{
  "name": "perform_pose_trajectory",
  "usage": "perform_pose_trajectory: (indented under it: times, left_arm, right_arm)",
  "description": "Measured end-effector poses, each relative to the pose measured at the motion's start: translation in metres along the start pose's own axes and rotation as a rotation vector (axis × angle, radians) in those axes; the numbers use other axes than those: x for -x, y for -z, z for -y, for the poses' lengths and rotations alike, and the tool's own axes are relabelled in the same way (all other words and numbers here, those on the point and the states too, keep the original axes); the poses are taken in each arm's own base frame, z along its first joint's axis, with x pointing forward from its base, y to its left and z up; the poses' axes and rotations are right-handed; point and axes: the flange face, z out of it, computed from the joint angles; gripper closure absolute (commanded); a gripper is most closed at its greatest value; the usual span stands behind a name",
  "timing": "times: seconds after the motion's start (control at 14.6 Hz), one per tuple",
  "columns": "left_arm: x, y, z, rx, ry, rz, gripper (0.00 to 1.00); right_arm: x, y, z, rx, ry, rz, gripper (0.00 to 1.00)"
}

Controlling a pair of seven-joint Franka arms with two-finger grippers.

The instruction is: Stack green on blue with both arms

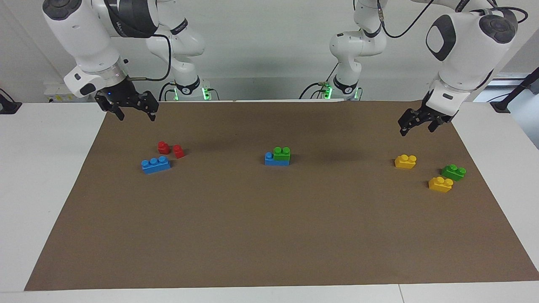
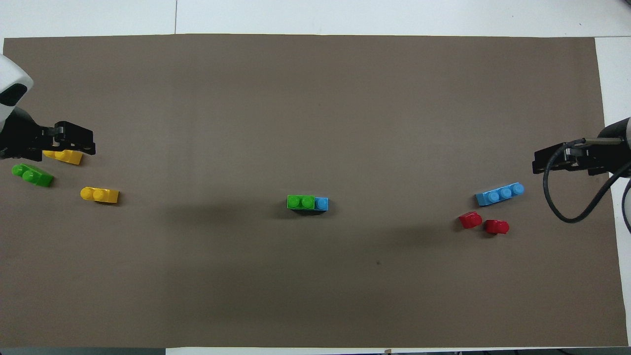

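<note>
Hovering apart, right gripper [image 1: 131,110] and left gripper [image 1: 417,125] both spread wide, empty, at mat ends. Green brick [image 1: 281,153] sits stacked on blue brick [image 1: 276,160] mid-mat, at 4 o'clock from right gripper, 8 o'clock from left in facing view.

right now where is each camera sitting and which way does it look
Facing view: high across the table, looking at the robots; both arms show, cut off at the top, right gripper and left gripper raised with open jaws over the brown mat.
Overhead view: high above the robots' end, looking steeply down and forward; only the left gripper and right gripper show at the edges.
Shared: the green brick stacked on a blue brick mid-mat, seen half a turn apart.
</note>
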Motion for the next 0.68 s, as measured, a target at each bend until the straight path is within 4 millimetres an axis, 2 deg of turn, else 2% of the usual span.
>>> perform_pose_trajectory:
  times: [0.34,0.68]
  left_arm:
    - [0.007,0.020,-0.002,0.012,-0.069,0.026,0.00]
    - [0.007,0.021,-0.004,0.046,-0.067,0.026,0.00]
  right_arm:
    - [-0.003,-0.002,0.000,0.000,-0.001,0.003,0.00]
    - [-0.003,-0.001,0.000,0.000,-0.001,0.002,0.00]
